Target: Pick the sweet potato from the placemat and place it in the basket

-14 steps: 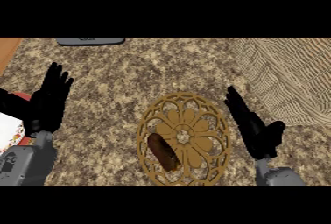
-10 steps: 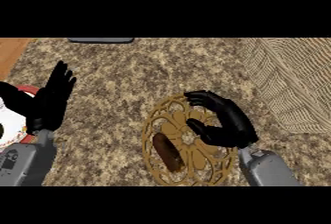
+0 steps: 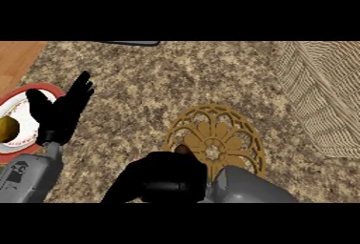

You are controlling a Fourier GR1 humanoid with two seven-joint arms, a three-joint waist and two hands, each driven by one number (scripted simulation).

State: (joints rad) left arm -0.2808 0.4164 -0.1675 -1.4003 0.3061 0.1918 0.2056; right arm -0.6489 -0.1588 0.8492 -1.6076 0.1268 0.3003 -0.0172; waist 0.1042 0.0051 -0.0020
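Observation:
The brown sweet potato [image 3: 184, 150] lies on the left part of the round golden openwork placemat [image 3: 226, 139]; only its far tip shows. My right hand [image 3: 165, 177] lies over the rest of it, fingers reaching past it to the lower left. The woven basket [image 3: 322, 97] stands at the right edge, apart from the placemat. At the left, my left hand [image 3: 65, 113] is open with fingers up, resting beside a plate.
A white plate with a red rim [image 3: 41, 89] sits at the left edge and holds a yellow item [image 3: 7, 128]. A dark flat object [image 3: 134, 43] shows at the top edge. Speckled counter [image 3: 162, 81] lies between placemat and basket.
My right hand has moved from the placemat's right side across and to above the sweet potato, hiding most of it. The left hand has stayed open.

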